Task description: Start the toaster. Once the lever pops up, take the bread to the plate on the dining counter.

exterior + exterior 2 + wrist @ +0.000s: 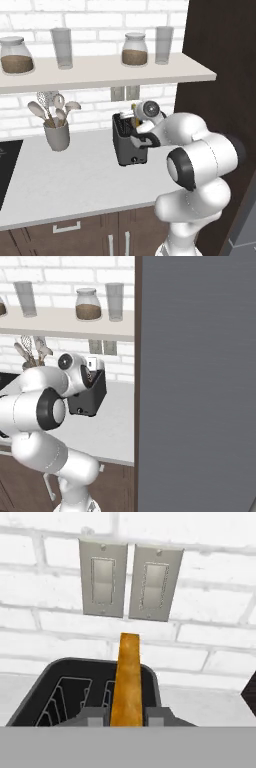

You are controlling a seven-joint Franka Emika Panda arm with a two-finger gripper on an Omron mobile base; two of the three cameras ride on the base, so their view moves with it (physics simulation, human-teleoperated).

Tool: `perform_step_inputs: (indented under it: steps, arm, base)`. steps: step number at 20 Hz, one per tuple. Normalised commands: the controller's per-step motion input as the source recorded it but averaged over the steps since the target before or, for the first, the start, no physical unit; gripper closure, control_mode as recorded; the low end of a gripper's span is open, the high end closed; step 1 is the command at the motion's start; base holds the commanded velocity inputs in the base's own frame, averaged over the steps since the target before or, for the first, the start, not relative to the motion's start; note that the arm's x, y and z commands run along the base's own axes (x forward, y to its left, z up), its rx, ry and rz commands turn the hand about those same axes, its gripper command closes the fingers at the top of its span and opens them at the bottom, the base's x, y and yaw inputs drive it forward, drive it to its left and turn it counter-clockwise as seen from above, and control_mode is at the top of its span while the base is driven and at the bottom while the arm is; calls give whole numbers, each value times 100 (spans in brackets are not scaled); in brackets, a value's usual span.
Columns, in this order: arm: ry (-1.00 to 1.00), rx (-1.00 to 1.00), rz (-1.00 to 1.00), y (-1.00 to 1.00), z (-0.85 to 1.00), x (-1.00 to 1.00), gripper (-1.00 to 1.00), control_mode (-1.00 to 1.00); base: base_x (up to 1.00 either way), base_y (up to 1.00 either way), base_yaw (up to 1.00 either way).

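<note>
While clamped edge-on by gripper (127, 719), bread (128, 677) above toaster (60, 687).

Bread (128, 682) upright in toaster (129, 142), utensil cup (56, 136) left.

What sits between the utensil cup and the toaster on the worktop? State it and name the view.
Nothing: in the left base view the pale worktop lies bare between the grey utensil cup and the toaster.
</note>
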Motion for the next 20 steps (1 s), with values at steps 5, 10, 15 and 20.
perform_step_inputs:
  steps: [5, 10, 15, 20]
  arm:
    - [-25, 0, 0, 21, 62, 0, 100, -100]
    - [-24, 0, 0, 28, 36, -14, 100, -100]
    - [-14, 1, 4, 22, 29, -59, 100, -100]
    - [-3, 12, 8, 25, 54, -96, 100, -100]
  base:
    - [0, 0, 0]
    - [0, 0, 0]
    - [0, 0, 0]
    - [0, 0, 0]
